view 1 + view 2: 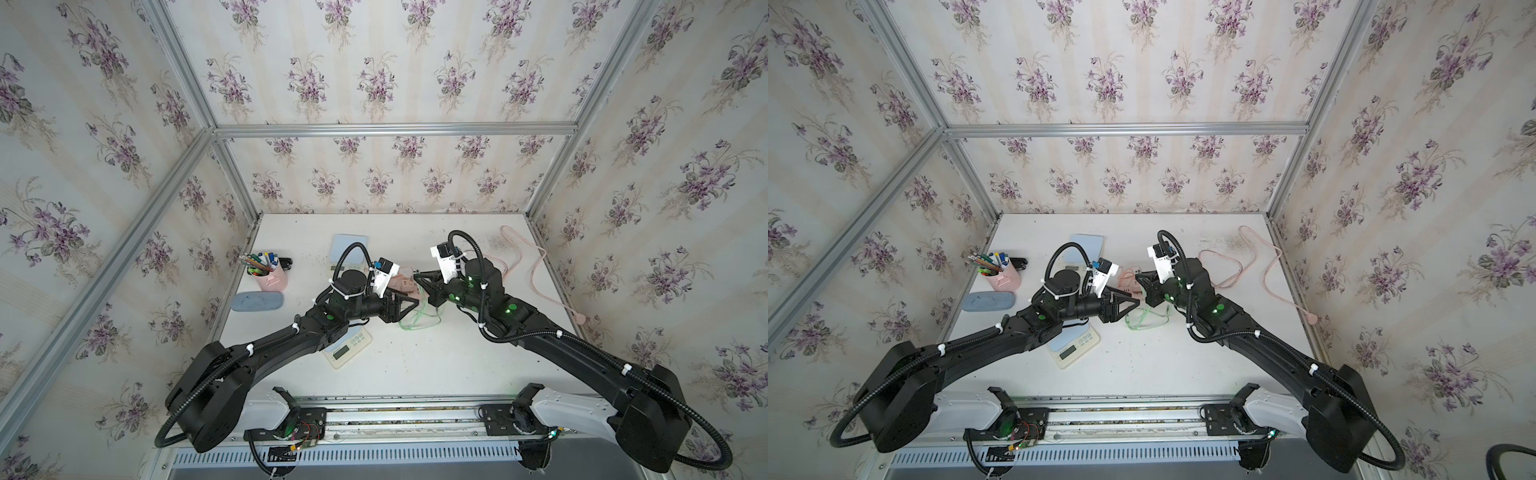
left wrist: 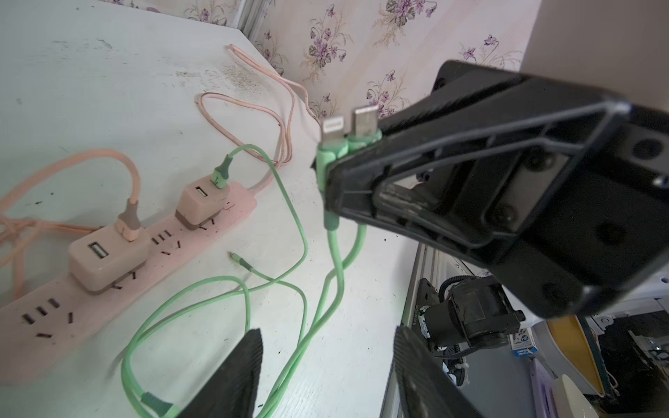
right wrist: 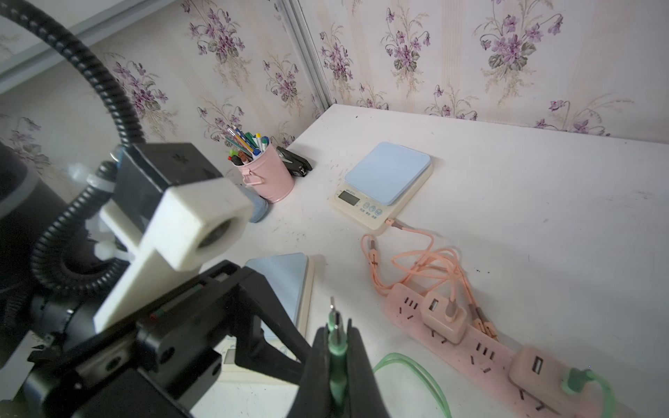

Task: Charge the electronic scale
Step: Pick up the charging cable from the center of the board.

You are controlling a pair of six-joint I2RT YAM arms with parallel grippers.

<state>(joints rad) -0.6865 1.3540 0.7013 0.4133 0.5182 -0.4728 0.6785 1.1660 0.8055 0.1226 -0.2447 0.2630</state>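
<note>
Two plug heads [image 2: 347,139] of the green multi-head cable [image 2: 305,239] are pinched side by side in the right gripper [image 3: 336,331]. Its jaws are closed tight on them, with the metal tips sticking out past the fingertips. The left gripper [image 2: 327,333] is held about half open just short of them, and nothing is gripped by it. A third head [image 2: 237,257] is seen lying loose on the table [image 2: 90,90]. The cable's other end is plugged into an adapter [image 2: 197,206] on the pink power strip [image 2: 36,325]. The electronic scale [image 1: 347,349] to be charged is set near the table's front, partly hidden under the left arm. A second scale [image 3: 387,181] at the back is already wired with a pink cable [image 3: 416,230].

With two heads held together, the wrong one could be offered to the port, or its neighbour jammed against the casing. If a handover is intended, the heads could be fumbled and dropped. The slack could also be snagged on an arm and the light scale dragged.
</note>
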